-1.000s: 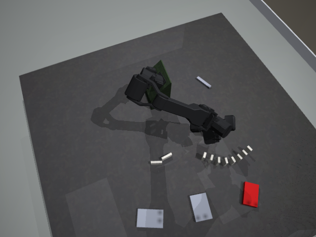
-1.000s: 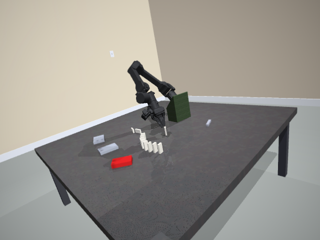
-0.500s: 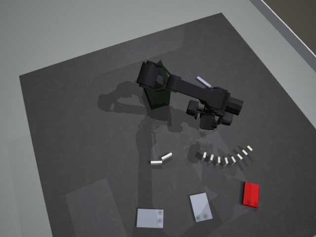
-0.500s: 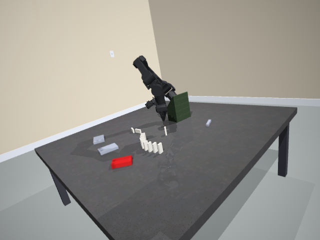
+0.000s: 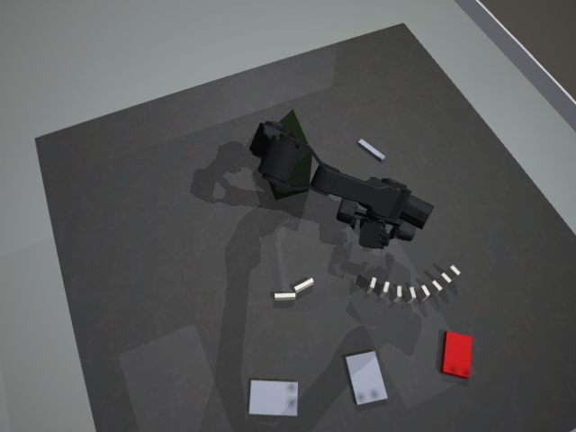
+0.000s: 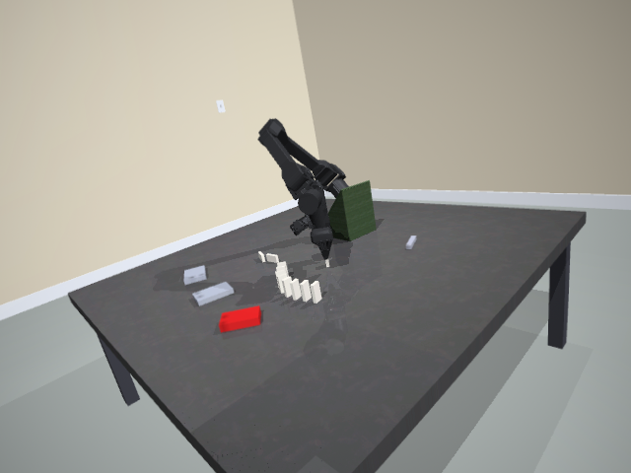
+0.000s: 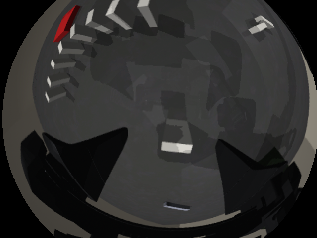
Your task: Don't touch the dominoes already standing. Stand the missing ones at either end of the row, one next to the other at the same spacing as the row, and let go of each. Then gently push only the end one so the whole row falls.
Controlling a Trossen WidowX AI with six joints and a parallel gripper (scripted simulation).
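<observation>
A curved row of several standing white dominoes [image 5: 412,292] [image 6: 295,289] [image 7: 70,49] is upright. A single white domino [image 6: 327,263] [image 7: 176,147] stands upright apart from the row, on the robot's side; the arm hides it in the top view. My gripper [image 6: 326,255] [image 7: 173,138] is open and empty, pointing down over this lone domino, which shows between the spread fingers in the wrist view. Whether the fingertips reach down beside it is unclear. Two more white dominoes, one [image 5: 284,296] [image 6: 261,256] and another [image 5: 303,284] [image 6: 272,257], lie on their sides at an angle, end to end.
A red block [image 5: 457,354] [image 6: 241,318] [image 7: 66,23] lies beyond the row. Two pale blocks, one [image 5: 273,397] [image 6: 194,275] and another [image 5: 366,377] [image 6: 213,294], lie farther along. A green block [image 5: 303,169] [image 6: 359,211] stands by the arm's base. A thin pale bar [image 5: 371,149] [image 6: 410,241] [image 7: 176,206] lies behind the gripper.
</observation>
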